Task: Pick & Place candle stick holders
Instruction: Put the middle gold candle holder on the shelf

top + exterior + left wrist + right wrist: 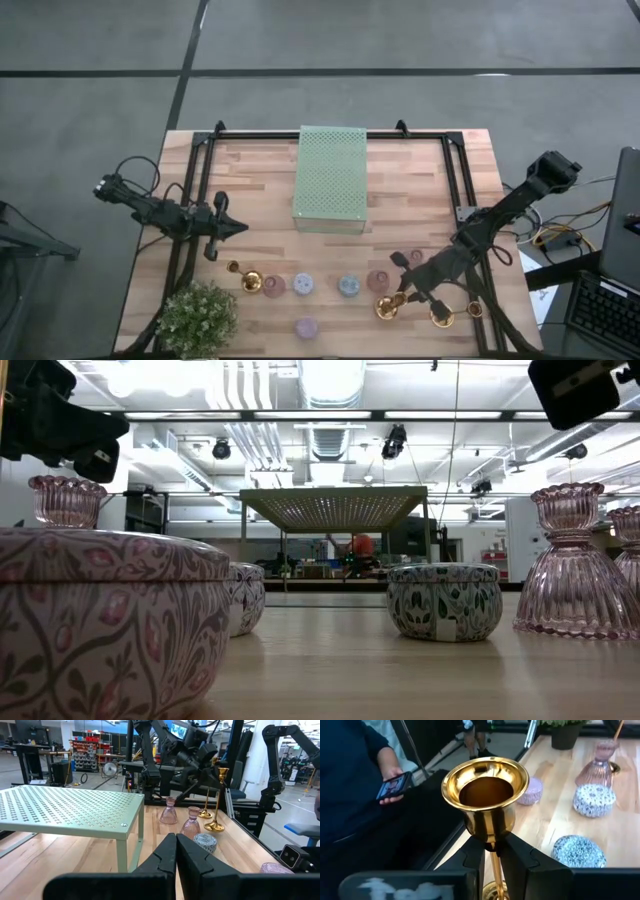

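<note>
high view: right gripper (402, 296) is well above the front right of the table (420, 190), at a gold candle stick holder (388, 307) whose round base lies at the front edge. a second gold holder (440, 315) is just beside it to the right. one more gold holder stands front left, near the potted plant (197, 317). between the left and right gold holders runs a row of squat round holders (303, 286), with one more (306, 327) nearer the front edge. the pale green perforated block (331, 178) stands at the middle back. left gripper (236, 228) hangs over the left side of the table, apart from every holder.

low view: patterned round tins fill the foreground, one (445, 600) near centre; a ribbed pink glass holder (573, 565) stands at the right. the green block shows far behind them.

left wrist view: the left gripper's fingers (165, 857) are pressed together with nothing between them. beyond them, two pink glass holders (190, 822) and two tall gold holders (216, 820) stand past the block's corner.

right wrist view: the right gripper's fingers (519, 857) are clamped narrow on the thin stem just under the gold cup (486, 795) of the holder, which stands upright. a person (355, 780) holding a phone (394, 785) stands beyond the table edge.
</note>
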